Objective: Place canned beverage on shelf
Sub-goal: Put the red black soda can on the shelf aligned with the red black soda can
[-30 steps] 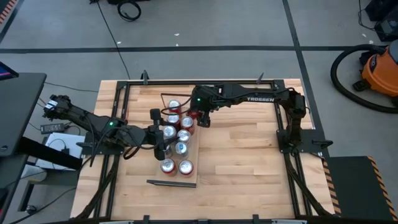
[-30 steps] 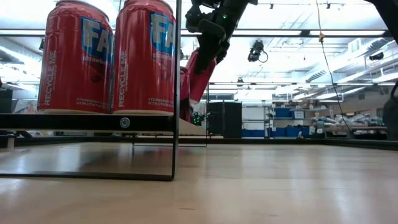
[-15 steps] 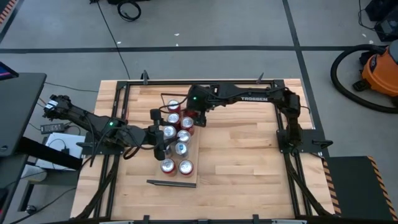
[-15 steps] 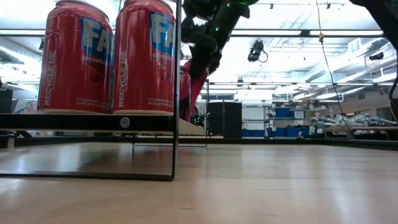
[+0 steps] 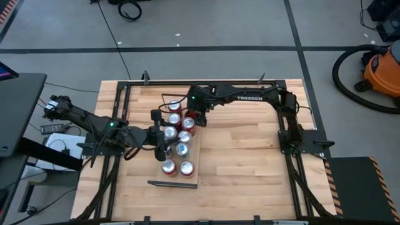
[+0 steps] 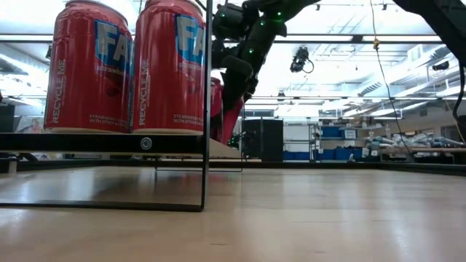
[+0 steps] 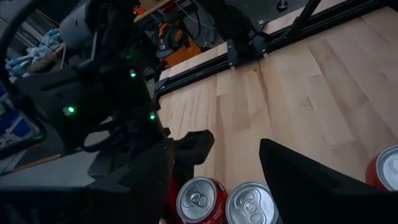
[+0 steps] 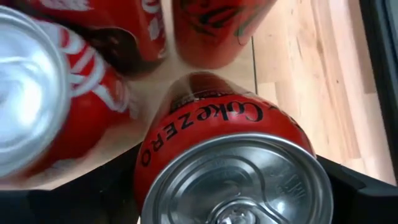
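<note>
The shelf (image 5: 195, 152) lies on the table left of centre, and several red cans (image 5: 178, 140) stand upright on it. Two of them loom at the near end (image 6: 171, 65) in the low view. My right gripper (image 5: 194, 117) is over the shelf's far right part, shut on a red Coke Zero can (image 8: 217, 124). That can shows tilted under the gripper (image 6: 230, 113). My left gripper (image 5: 160, 134) waits open at the shelf's left side, its fingers (image 7: 292, 174) above the standing cans (image 7: 202, 199). My right gripper pinches the can between its two fingers, on opposite sides of the wall just under the top rim (image 8: 309, 155). The fingers come from above, slanting down from the table's right. The can hangs tilted below them, its base low over the shelf; whether it touches, I cannot tell.
A black metal frame (image 5: 128, 100) runs around the tabletop. The right half of the wood (image 5: 244, 156) is bare. An orange vacuum with a hose (image 5: 381, 69) stands on the floor beyond the far right corner.
My right gripper has come down and toward the table's left with the can, closer to the standing cans. The can stays tilted in the hold.
</note>
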Available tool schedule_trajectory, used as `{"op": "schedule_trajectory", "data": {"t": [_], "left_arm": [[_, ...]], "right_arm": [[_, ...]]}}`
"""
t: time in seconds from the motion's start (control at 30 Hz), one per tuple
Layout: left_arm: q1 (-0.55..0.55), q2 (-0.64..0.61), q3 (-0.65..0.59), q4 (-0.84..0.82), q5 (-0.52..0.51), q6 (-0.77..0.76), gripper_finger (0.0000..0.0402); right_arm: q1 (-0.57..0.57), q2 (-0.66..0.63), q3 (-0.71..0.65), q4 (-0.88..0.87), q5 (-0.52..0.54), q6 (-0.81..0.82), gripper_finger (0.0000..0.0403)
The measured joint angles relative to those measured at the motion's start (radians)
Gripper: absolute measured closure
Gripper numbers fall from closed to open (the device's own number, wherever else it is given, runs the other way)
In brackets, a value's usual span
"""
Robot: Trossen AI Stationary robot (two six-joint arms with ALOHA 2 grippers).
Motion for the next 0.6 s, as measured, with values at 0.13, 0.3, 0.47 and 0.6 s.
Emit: {"op": "schedule_trajectory", "data": {"t": [0.13, 0.3, 0.47, 0.6], "left_arm": [[0.001, 0.0, 0.0, -0.037, 0.0, -0.016, 0.0153], [0.001, 0.0, 0.0, -0.034, 0.0, -0.017, 0.0153], [0.001, 0.0, 0.0, -0.034, 0.0, -0.017, 0.0153], [0.001, 0.0, 0.0, -0.034, 0.0, -0.017, 0.0153]], "right_arm": [[-0.006, 0.014, 0.003, -0.007, 0.007, -0.009, 0.0074], [-0.007, 0.011, 0.002, -0.007, 0.006, -0.01, 0.0072], [-0.005, 0.01, 0.002, 0.005, 0.004, -0.024, 0.0051], [-0.004, 0.014, 0.002, 0.014, 0.004, -0.025, 0.004]]}}
